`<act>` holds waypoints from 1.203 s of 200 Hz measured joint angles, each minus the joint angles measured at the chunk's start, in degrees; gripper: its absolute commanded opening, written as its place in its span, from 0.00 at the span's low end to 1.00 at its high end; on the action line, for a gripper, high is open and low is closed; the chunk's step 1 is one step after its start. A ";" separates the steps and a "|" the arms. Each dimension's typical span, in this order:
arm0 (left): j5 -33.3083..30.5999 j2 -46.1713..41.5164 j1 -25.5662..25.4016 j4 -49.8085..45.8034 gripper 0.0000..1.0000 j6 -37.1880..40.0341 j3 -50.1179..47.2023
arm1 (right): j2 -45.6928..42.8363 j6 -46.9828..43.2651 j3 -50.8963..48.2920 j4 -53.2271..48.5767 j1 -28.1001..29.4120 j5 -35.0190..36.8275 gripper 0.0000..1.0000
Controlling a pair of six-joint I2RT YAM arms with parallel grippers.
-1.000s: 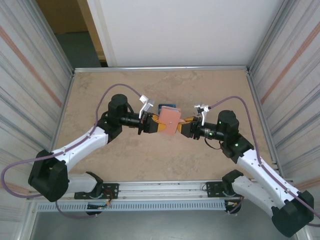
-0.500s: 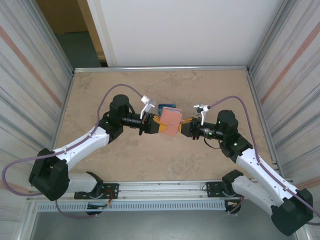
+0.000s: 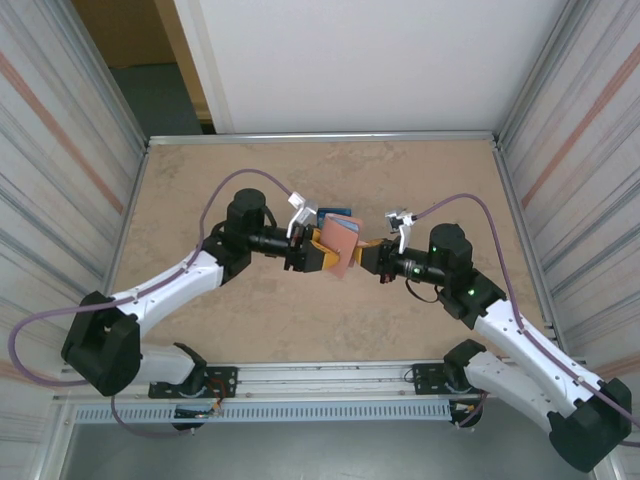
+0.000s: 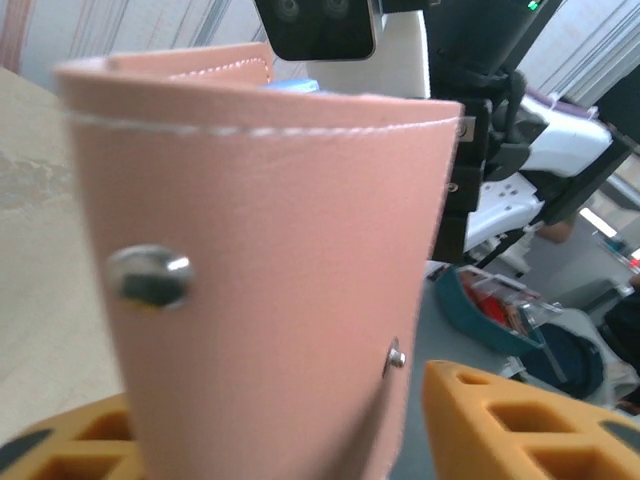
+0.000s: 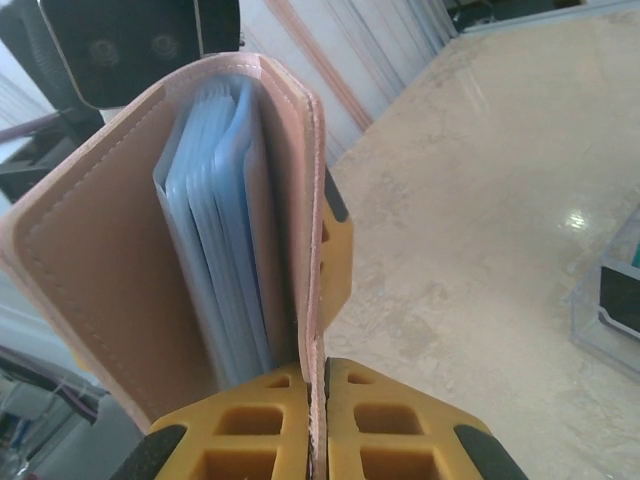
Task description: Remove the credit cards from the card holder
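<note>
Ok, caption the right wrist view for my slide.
Right gripper shut on one cover of the tan leather bifold card holder, its pale blue inner sleeves showing, above the marbled table.

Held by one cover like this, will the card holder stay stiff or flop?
Likely floppy: the free cover of the card holder bows away from the cover pinched in the right gripper. Its thin pale sleeves fan apart, so they would probably splay when tugged. The leather looks smooth and might slip in a light pinch.
</note>
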 measured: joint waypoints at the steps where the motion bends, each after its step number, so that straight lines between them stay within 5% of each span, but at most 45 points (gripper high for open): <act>1: -0.09 0.00 -0.02 -0.07 0.68 0.09 0.02 | 0.02 -0.02 0.02 -0.07 0.04 0.13 0.00; 34: -3.19 0.11 -0.81 -2.45 0.91 1.27 0.57 | 0.02 -0.48 1.05 -3.45 1.44 5.07 0.00; 63: -6.78 0.11 -2.54 -4.68 0.96 2.56 0.87 | 0.02 -0.70 1.86 -6.19 2.54 8.79 0.00; 172: -24.79 0.24 -6.95 -12.85 0.76 5.77 3.19 | 3.67 -0.85 8.22 -14.88 8.46 21.73 0.00; 240: -30.71 0.24 -7.08 -13.33 0.75 5.70 3.19 | 3.74 -0.85 9.03 -17.44 8.50 26.10 0.00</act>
